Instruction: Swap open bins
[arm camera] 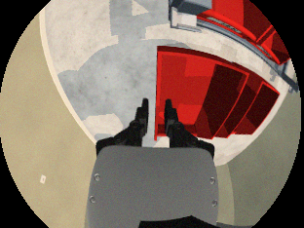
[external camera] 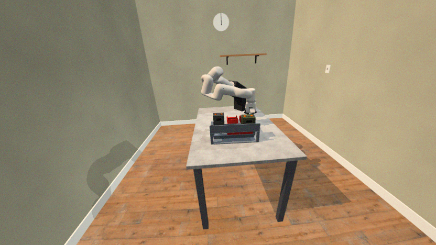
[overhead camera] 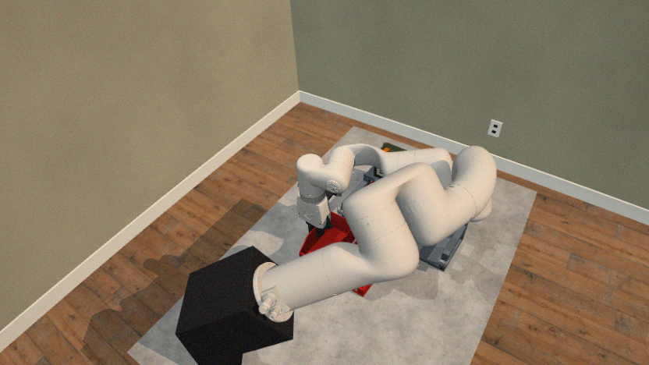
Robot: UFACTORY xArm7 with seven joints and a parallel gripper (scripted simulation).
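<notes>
My gripper (arm camera: 156, 106) is partly open. Its two fingers stand on either side of the left wall's top edge of a red open bin (arm camera: 195, 93), and I cannot tell whether they touch it. The same bin (overhead camera: 333, 235) shows below the gripper (overhead camera: 320, 228) in the top view, at the front left of the grey shelf rack (external camera: 235, 132). The part of the bin that I can see looks empty. More red bins (arm camera: 249, 101) stand beside it to the right. In the exterior view the gripper (external camera: 250, 112) hangs behind the rack's right end.
On the rack's top stand a dark bin (external camera: 218, 119), a red bin (external camera: 232, 119) and a green bin (external camera: 247, 119). The arm's black base (overhead camera: 226, 308) stands close by. My own arm hides most of the rack in the top view.
</notes>
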